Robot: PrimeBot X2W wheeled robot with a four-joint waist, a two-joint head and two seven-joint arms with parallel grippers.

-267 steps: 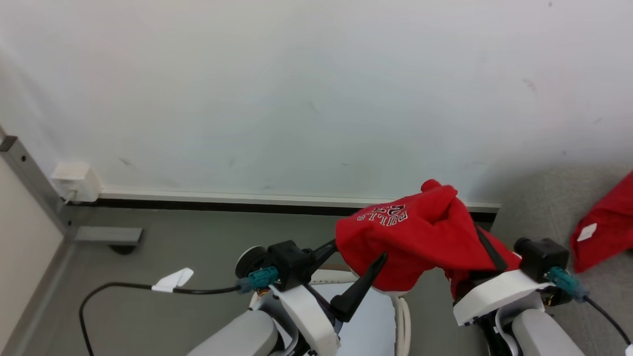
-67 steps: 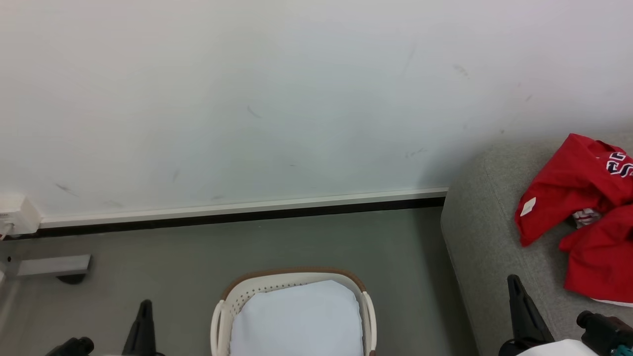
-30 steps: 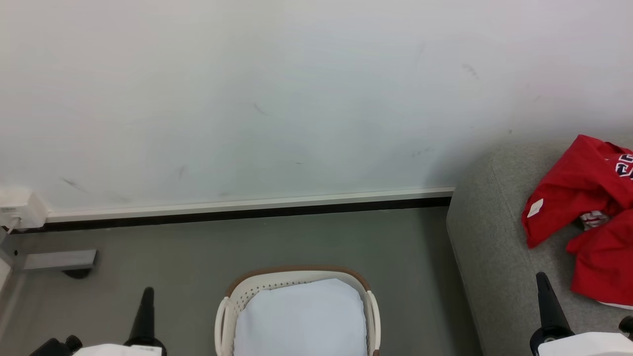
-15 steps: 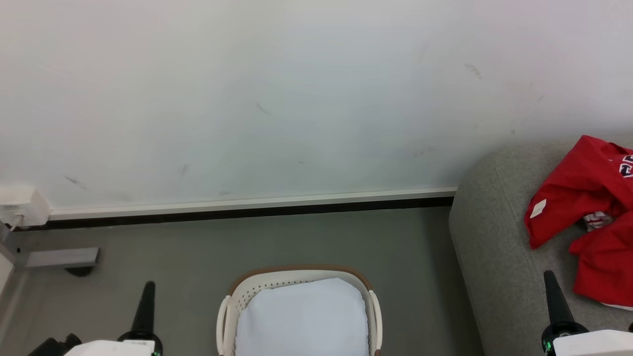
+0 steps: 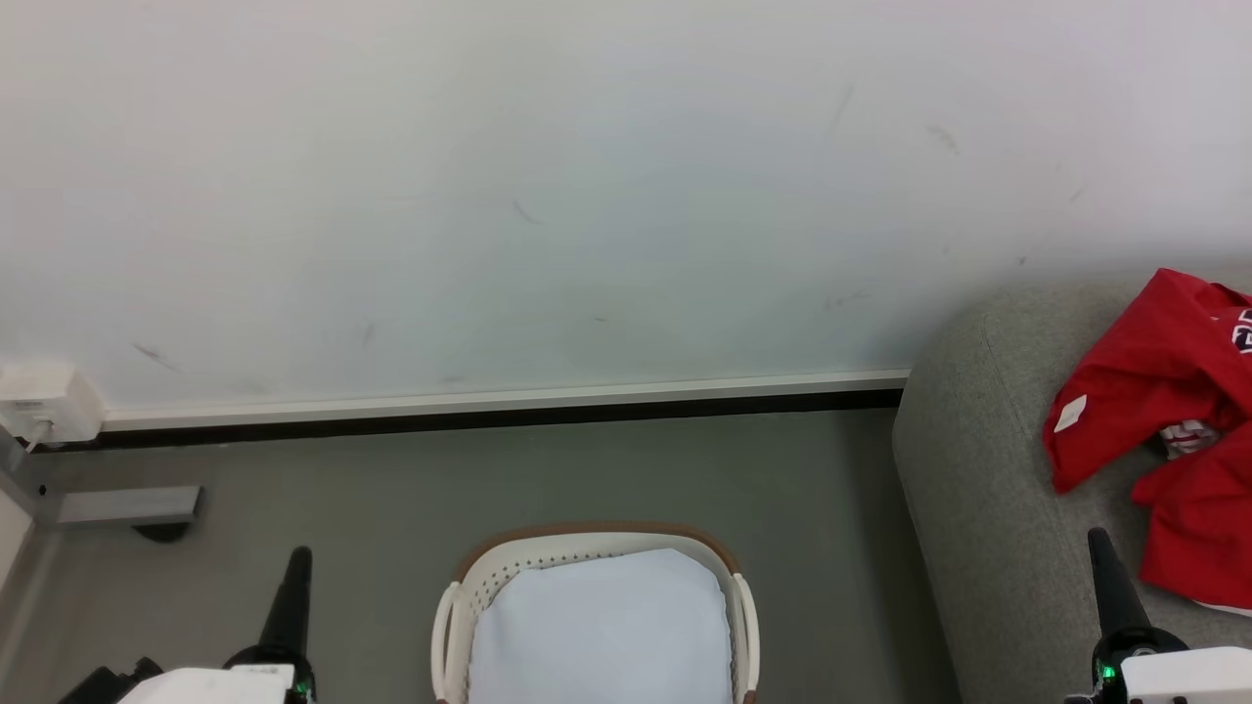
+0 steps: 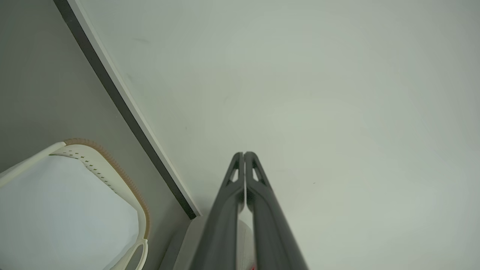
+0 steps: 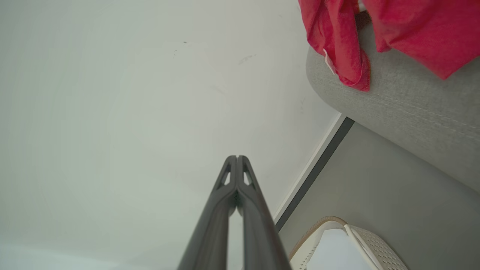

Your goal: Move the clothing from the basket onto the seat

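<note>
Red clothing (image 5: 1184,430) lies bunched on the light grey seat (image 5: 978,508) at the right, one piece showing a small white tag; it also appears as red clothing (image 7: 375,33) draped over the seat (image 7: 405,112) edge. The white basket (image 5: 597,552) with a brown rim stands on the floor at bottom centre, only a plain white liner sheet (image 5: 602,636) showing inside. My left gripper (image 5: 298,559) stands shut and empty left of the basket, its fingers (image 6: 243,155) pressed together. My right gripper (image 5: 1097,538) is shut and empty over the seat's front, beside the clothing.
A white wall with a dark baseboard (image 5: 489,420) runs behind the basket. A white socket box (image 5: 44,401) and a grey bracket (image 5: 127,506) sit at the far left. Grey floor (image 5: 587,469) separates basket and wall.
The whole picture has drifted slightly, so the camera moved. Both grippers are now shut and low; the clothing rests on the seat as before.
</note>
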